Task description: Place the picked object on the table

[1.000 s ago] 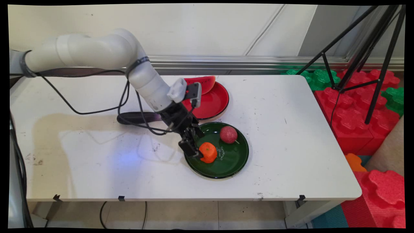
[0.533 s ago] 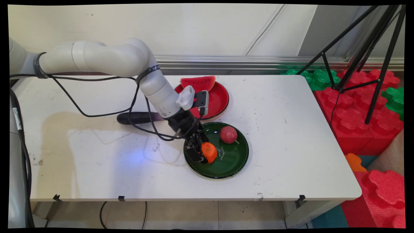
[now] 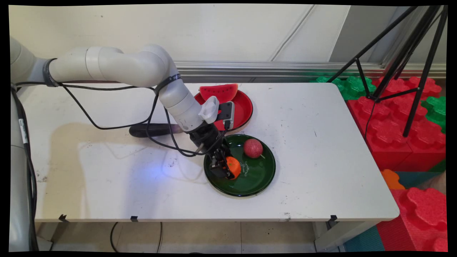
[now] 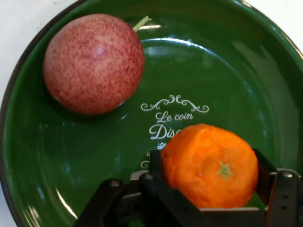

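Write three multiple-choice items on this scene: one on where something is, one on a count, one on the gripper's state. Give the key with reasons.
1. Where is the watermelon slice?
A. on the red plate
B. on the green plate
C. on the bare table

2. How many fruits are on the green plate?
A. one
B. two
C. three

3. What is the gripper doing?
A. hanging open above the table
B. shut on the orange
C. shut on the red fruit

Key: 1 A, the slice rests at the red plate's far rim. 2 B, only the orange and the red fruit lie there. 3 B, the hand view shows fingers pressed to both sides of the orange.

wall (image 3: 178, 32): off-white | table (image 3: 321, 142): white | foam blocks (image 3: 392, 117): red, green | tripod (image 3: 410, 60): black
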You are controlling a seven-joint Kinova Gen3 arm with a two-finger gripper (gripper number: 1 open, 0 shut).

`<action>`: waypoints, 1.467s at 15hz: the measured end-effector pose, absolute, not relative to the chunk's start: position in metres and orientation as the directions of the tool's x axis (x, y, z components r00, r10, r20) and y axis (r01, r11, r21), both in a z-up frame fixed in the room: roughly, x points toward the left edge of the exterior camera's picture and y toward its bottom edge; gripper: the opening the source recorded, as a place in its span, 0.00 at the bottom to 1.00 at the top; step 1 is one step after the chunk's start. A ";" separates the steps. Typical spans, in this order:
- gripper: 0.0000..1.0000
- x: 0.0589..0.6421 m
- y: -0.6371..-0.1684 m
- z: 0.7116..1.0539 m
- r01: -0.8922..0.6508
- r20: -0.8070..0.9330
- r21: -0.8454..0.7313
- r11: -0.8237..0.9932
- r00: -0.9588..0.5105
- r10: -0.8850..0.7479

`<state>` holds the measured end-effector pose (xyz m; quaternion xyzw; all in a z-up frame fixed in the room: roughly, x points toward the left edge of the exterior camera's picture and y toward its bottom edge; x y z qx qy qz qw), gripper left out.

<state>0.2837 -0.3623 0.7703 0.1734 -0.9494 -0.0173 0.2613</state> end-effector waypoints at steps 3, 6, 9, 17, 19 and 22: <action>0.00 0.283 -0.363 0.772 -0.315 0.495 0.117 0.942 -0.804 -0.330; 0.00 0.283 -0.364 0.776 -0.311 0.500 0.107 0.944 -0.804 -0.321; 0.00 0.286 -0.364 0.786 -0.314 0.514 0.094 0.945 -0.797 -0.317; 0.00 0.311 -0.352 0.834 -0.337 0.555 0.068 0.939 -0.769 -0.316; 0.00 0.320 -0.348 0.844 -0.342 0.560 0.064 0.937 -0.765 -0.318; 0.00 0.342 -0.338 0.862 -0.361 0.561 0.066 0.930 -0.757 -0.334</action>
